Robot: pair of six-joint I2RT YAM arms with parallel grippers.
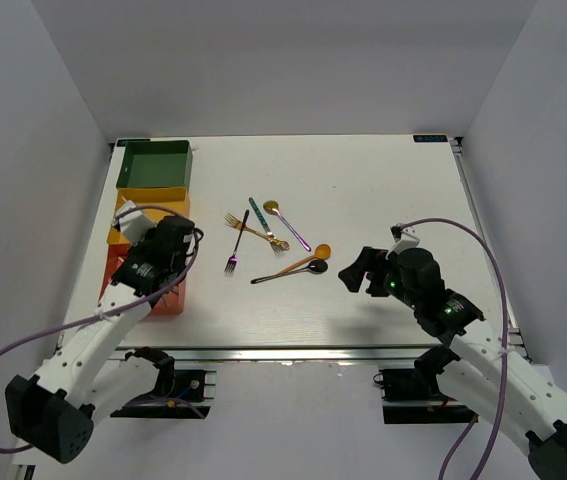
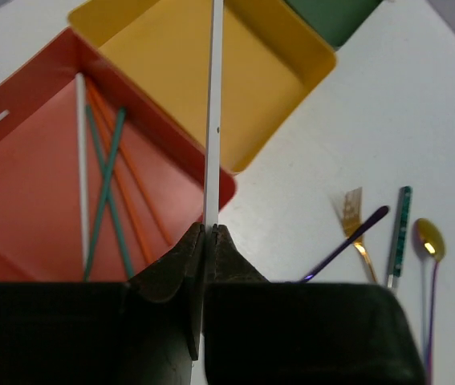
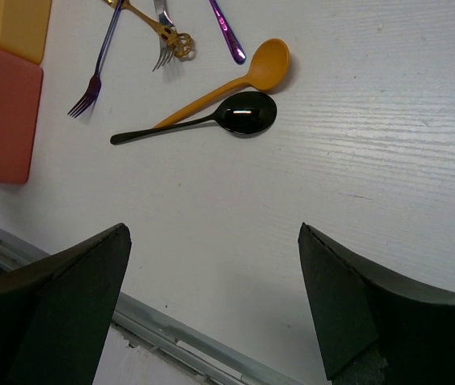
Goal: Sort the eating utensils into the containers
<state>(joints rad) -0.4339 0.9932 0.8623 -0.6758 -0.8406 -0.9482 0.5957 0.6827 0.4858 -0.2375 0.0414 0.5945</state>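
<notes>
Left wrist view: the left gripper (image 2: 209, 241) pinches a thin white chopstick (image 2: 214, 112) at centre, above the orange-red tray (image 2: 18, 128) — teal, orange chopsticks inside. Lower frame, the right gripper (image 3: 211, 305) gapes beside glossy spoons (image 3: 243, 112).

left gripper (image 1: 168, 243): over orange-red tray (image 1: 168, 298) | right gripper (image 1: 361, 272): beside black spoon (image 1: 290, 272) | green tray (image 1: 155, 165): far left

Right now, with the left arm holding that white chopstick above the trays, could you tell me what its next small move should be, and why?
Probably lower and release over the orange-red rectangular tray. The left fingers pinch the thin white chopstick, which hangs over the border between that tray and the yellow rectangular tray. The orange-red one already holds a white, teal and orange chopsticks, so it belongs there.
</notes>
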